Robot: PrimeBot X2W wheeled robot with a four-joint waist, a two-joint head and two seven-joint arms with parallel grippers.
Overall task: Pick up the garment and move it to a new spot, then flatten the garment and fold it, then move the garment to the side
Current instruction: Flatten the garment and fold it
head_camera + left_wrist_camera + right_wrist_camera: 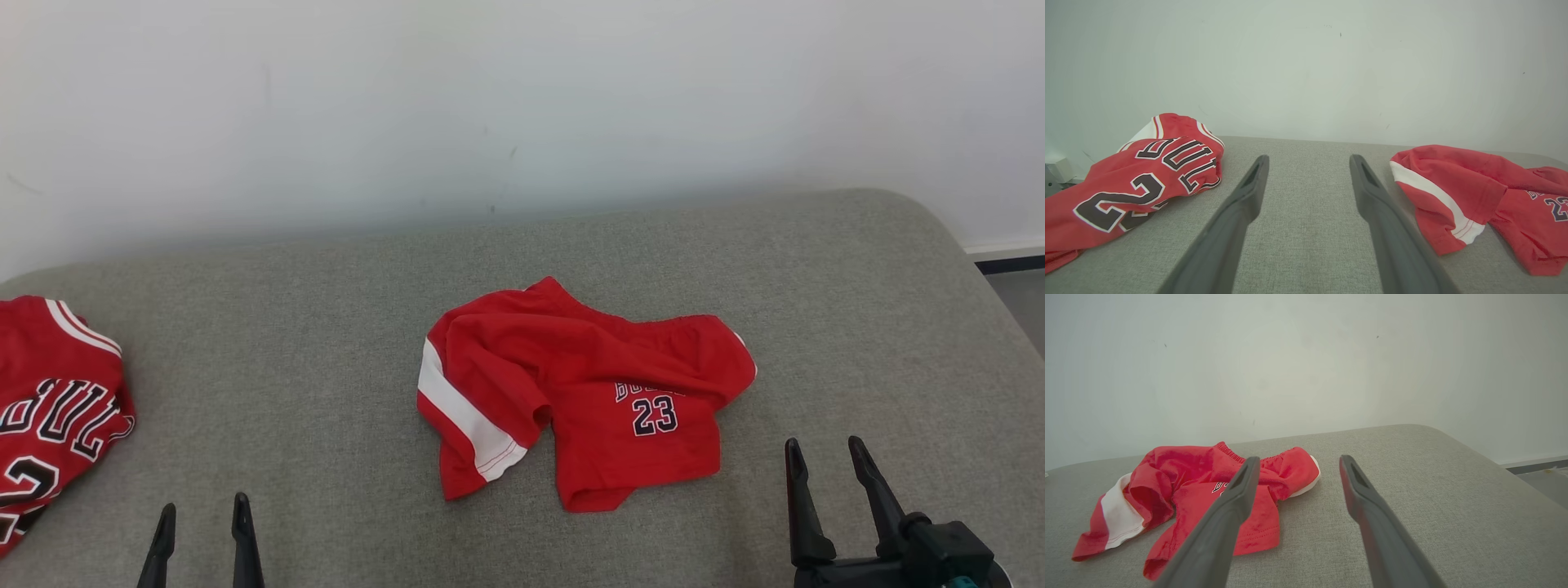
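Observation:
The garment (584, 392) is a pair of red shorts with a white side stripe and the number 23, lying crumpled at the middle of the grey padded surface (326, 343). It also shows at the right of the left wrist view, garment (1474, 192), and at the left of the right wrist view, garment (1188, 490). My left gripper (202, 514) stands open at the lower left, well apart from it. My right gripper (824, 457) is open at the lower right, just beyond the shorts' right edge. Both grippers (1308, 161) (1298, 461) are empty.
A red jersey (49, 408) with black lettering lies at the surface's left edge, also seen as the jersey (1135, 179) in the left wrist view. A white wall (522, 106) stands behind. The surface rounds off at the right (963, 245), with floor beyond.

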